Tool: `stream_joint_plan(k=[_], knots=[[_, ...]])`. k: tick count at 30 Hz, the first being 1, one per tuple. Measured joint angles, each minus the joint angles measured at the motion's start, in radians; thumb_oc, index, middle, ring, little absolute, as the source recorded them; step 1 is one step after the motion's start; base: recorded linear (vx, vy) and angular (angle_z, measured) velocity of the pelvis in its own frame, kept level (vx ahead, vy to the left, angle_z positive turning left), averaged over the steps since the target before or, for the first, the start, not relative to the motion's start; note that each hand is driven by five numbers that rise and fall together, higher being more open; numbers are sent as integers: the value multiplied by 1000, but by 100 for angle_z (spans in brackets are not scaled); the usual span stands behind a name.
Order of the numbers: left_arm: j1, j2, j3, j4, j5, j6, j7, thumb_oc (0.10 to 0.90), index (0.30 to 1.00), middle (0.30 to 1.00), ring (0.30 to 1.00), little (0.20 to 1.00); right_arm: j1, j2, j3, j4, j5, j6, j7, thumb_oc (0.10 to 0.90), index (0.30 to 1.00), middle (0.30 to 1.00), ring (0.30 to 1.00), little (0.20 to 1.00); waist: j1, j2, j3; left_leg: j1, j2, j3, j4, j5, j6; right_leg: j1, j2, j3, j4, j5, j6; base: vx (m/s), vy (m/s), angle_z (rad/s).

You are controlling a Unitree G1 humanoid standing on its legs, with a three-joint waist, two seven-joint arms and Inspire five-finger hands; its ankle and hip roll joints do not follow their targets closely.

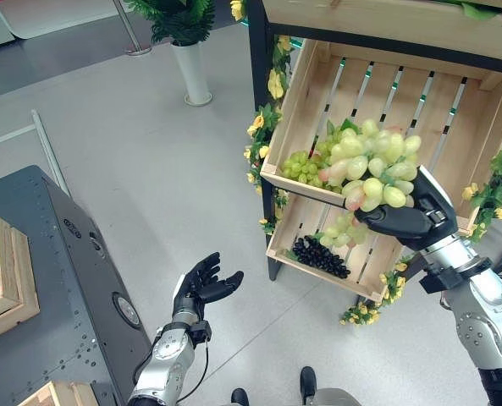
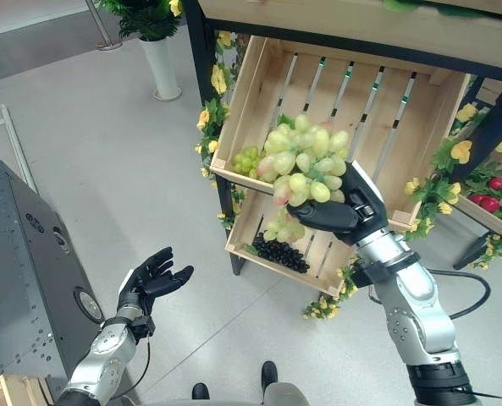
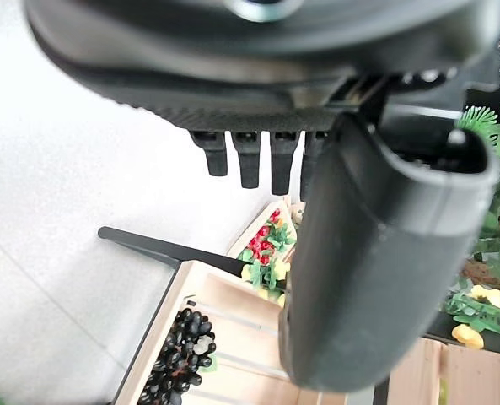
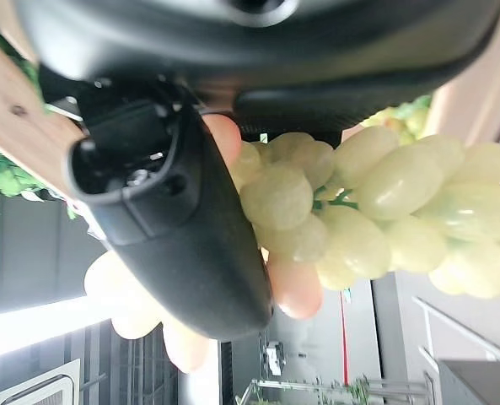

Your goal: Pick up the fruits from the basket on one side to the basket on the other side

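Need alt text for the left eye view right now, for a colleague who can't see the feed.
The right hand holds a big bunch of green grapes in front of the upper wooden crate of a flower-trimmed stand. Black grapes lie in the lower crate, and the left hand hangs open above the grey floor.

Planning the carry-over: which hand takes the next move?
Right. The right hand already grips the green grapes in front of the upper crate; the left hand hangs open above the floor, holding nothing.

A large bunch of pale green grapes was clasped in the right hand, raised in front of the tilted upper wooden crate. A smaller green bunch lay at that crate's lower front edge. Dark grapes lay in the lower crate.
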Motion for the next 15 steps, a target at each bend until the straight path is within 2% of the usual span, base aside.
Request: stream_joint_plan(k=[5, 10, 12, 15], knots=[[0, 5, -4, 28, 0, 8, -22, 800, 900, 900, 900, 900, -68, -74, -8, 19, 36, 2, -58, 400, 300, 300, 300, 300, -4, -5, -3, 1, -3, 1, 0, 0, 1, 0, -3, 2, 0, 2, 3, 0, 0, 0], [0, 25, -6, 30, -2, 8, -38, 800, 900, 900, 900, 900, -162, -146, -8, 152, 32, 16, -134, 400, 300, 300, 300, 300, 2, -37, -25, 1, -3, -1, 0, -1, 2, 1, -3, 1, 0, 2, 5, 0, 0, 0], [0, 45, -28, 33, -6, 8, -38, 800, 900, 900, 900, 900, -191, -212, -8, 256, 32, 58, -180, 400, 300, 300, 300, 300, 8, -50, -43, 0, -4, -3, 0, -2, 5, 2, -5, -2, 0, 0, 8, -7, 3, 4], [0, 68, -41, 46, -11, 8, -37, 800, 900, 900, 900, 900, -225, -233, -8, 347, 29, 90, -233, 400, 300, 300, 300, 300, 7, -57, -50, 0, -6, -4, 0, -2, 5, 2, -7, -3, 0, 0, 8, -4, 2, 1]])
